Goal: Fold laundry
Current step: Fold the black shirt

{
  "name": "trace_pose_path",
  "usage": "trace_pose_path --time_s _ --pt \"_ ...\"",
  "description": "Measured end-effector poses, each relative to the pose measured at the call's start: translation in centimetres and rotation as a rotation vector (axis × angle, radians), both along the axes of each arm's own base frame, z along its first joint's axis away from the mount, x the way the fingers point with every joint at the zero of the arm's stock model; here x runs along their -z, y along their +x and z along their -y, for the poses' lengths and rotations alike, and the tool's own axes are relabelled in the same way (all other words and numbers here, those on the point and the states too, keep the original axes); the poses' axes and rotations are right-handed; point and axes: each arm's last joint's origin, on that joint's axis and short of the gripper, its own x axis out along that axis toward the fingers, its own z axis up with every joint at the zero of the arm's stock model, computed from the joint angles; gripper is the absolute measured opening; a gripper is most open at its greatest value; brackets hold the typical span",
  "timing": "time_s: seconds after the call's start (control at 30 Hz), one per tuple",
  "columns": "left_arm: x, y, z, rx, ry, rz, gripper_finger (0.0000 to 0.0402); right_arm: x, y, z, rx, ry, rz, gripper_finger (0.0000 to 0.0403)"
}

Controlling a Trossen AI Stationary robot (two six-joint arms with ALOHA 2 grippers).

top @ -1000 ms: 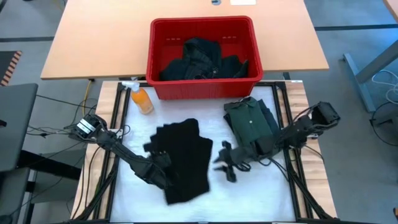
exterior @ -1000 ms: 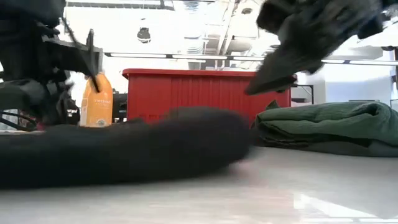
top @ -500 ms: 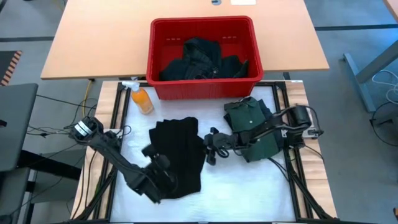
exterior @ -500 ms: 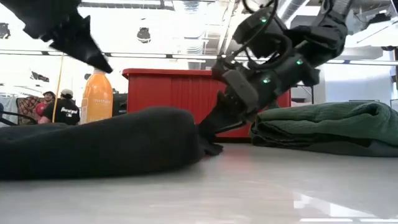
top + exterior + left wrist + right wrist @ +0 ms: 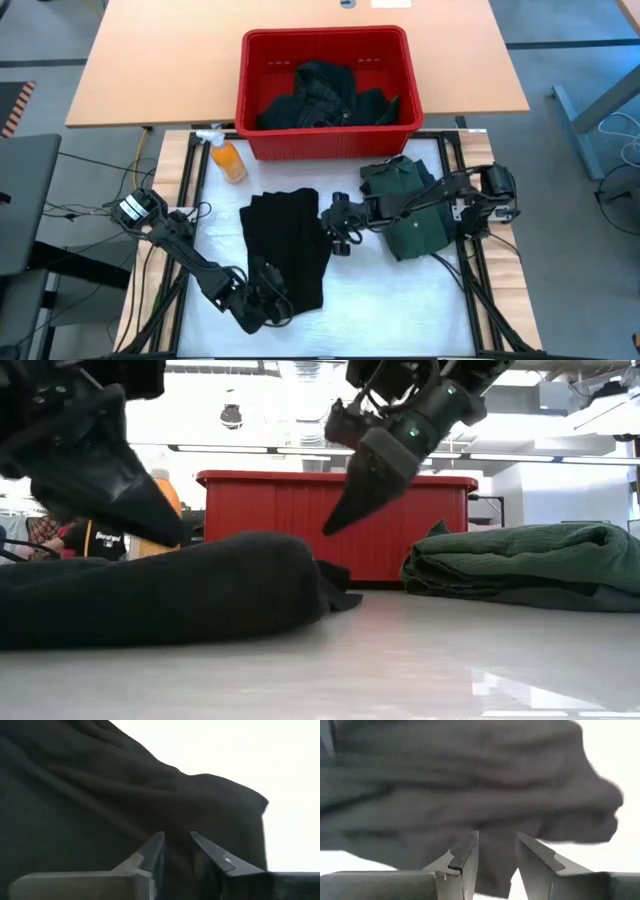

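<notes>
White table (image 5: pixel 400 290), folded black garment (image 5: pixel 285 245)

black garment (image 5: pixel 286 250) folded, green shirt (image 5: pixel 408 205) (folded) beside

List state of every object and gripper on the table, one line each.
black garment: folded, lying flat on the table, neither gripper holding it.
green shirt: folded, lying flat, right arm passing above it.
red basket: upright, dark clothes inside unfolded.
orange bottle: upright beside the basket.
left gripper: open, at the black garment's near edge.
right gripper: open, raised just off the black garment's right edge.
</notes>
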Motion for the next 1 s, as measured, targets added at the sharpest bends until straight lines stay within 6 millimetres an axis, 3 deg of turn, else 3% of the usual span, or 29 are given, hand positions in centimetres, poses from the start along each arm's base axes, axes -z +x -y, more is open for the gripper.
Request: trace_pose_path --time_s 0.17,0.3,0.47,0.6,0.73,0.9,1.0 --pt "2.2 -1.2 -0.6 0.009 -0.145 0.038 0.0113 0.3 1.1 3.8 0.008 0.052 0.14 0.0152" --pt "2.7 -2.0 -0.3 0.028 -0.187 0.001 0.0112 2.9 2.3 6.2 0.046 0.096 0.174 0.0139" --pt "3.0 -3.3 0.5 0.04 -0.18 -0.045 0.0093 6.9 3.2 6.6 0.05 0.096 0.128 0.012" --pt "3.5 -4.9 0.8 -0.004 -0.165 -0.104 0.0073 8.3 2.9 5.1 0.052 0.147 0.016 0.0103" --pt "3.9 -6.6 0.5 -0.092 -0.107 -0.147 0.0054 8.0 2.1 1.7 0.009 0.224 -0.093 0.0088" --pt "4.0 -8.0 -1.1 -0.183 0.037 -0.205 0.0039 5.5 1.1 -3.5 -0.115 0.254 -0.067 0.0082" --pt "3.2 -8.7 -2.1 -0.219 0.095 -0.226 0.0034 2.8 0.4 -5.5 -0.129 0.172 0.018 0.0082"
